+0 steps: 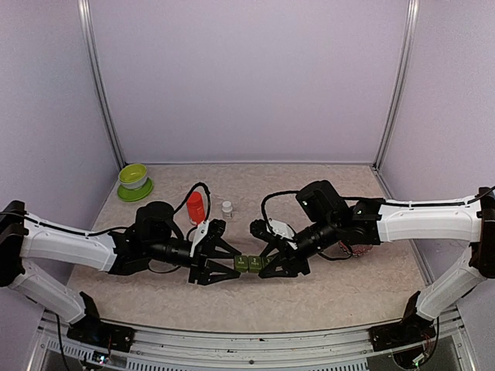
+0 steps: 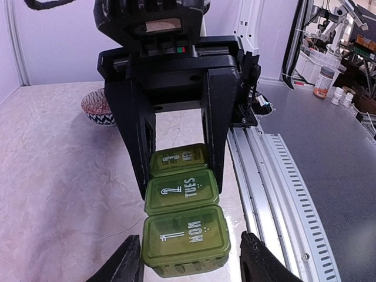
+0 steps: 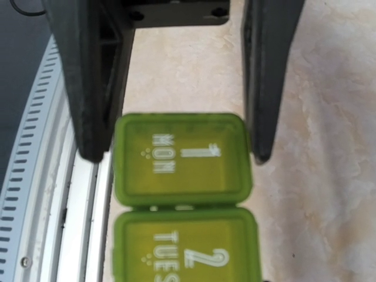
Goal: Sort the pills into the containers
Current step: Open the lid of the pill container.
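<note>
Nearest the arm bases, the left pincer (image 2: 189,238) stands part-way open and grips nothing. In its own wrist view its two black fingers (image 2: 126,261) flank the box marked "1 MON". This is the near end of the containers (image 2: 185,241), a short row of three small green translucent plastic square boxes joined side by side. A slim gap shows between that box and the finger on the side of the metal rail (image 2: 276,176); the other finger stands just beside the box.

The row is held up above the pale marbled desk (image 1: 332,297), near its front edge and midway between the two arms, with all three lids down. Just past the first box, the right pincer (image 2: 180,188) is clenched on the row. Its black fingertips press against both sides of the middle box, "2 TUES". The third box sits farther in between those fingers, its lettering partly hidden.

The right wrist view shows the row from the other end, with the lettering turned sideways. "2 TUES" is nearest there and "1 MON" lies beyond it, between the left arm's fingers. One of those fingers overlaps the box's corner, and whether it touches cannot be told.

The left wrist and top views both show a round bowl with a black-and-white zigzag pattern (image 2: 97,108), on the desk behind the right pincer. Only the top view shows the things farther back. An orange-red plastic bottle (image 1: 196,207) stands upright with a small clear white-capped vial (image 1: 227,207) near it. A lime-green bowl (image 1: 133,176) sits on a matching saucer toward the far left corner.
</note>
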Controlling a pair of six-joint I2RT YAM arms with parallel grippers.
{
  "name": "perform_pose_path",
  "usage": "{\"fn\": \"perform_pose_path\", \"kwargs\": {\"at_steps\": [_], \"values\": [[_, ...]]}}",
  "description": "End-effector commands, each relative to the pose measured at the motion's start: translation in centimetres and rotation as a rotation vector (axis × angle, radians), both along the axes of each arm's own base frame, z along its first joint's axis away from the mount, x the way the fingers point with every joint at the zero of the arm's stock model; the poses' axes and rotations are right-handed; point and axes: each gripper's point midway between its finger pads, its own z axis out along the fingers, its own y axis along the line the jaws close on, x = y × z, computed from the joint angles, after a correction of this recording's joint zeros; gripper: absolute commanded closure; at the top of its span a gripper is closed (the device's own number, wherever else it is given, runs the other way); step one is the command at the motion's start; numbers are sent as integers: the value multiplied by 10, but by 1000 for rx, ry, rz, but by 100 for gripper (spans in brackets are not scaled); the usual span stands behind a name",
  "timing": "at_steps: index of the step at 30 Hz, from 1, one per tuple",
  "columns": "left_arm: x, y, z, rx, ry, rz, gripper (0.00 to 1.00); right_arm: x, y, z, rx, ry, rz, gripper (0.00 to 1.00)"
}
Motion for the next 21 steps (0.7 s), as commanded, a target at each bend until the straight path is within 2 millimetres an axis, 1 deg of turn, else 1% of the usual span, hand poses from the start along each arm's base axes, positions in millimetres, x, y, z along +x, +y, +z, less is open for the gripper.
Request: {"fn": "perform_pose_path", "kwargs": {"at_steps": [1,4,7,10,12,19,21], "values": [[-5,0,5,-27,-23,-12,47,2,5,14,35,0,13,69],[-3,0,6,-30,-28,-4,53,2,6,14,35,6,13,69],[-3,1,6,-32,-32,0,55,2,6,13,35,11,12,69],[-3,1,7,-33,-38,3,59,3,6,14,38,19,10,69],[-3,1,8,-35,-41,6,65,3,6,16,41,19,10,69],[-3,4,15,-58,-56,15,69,5,5,18,47,22,5,69],[-3,4,15,-58,-53,20,67,5,5,18,47,24,6,69]]}}
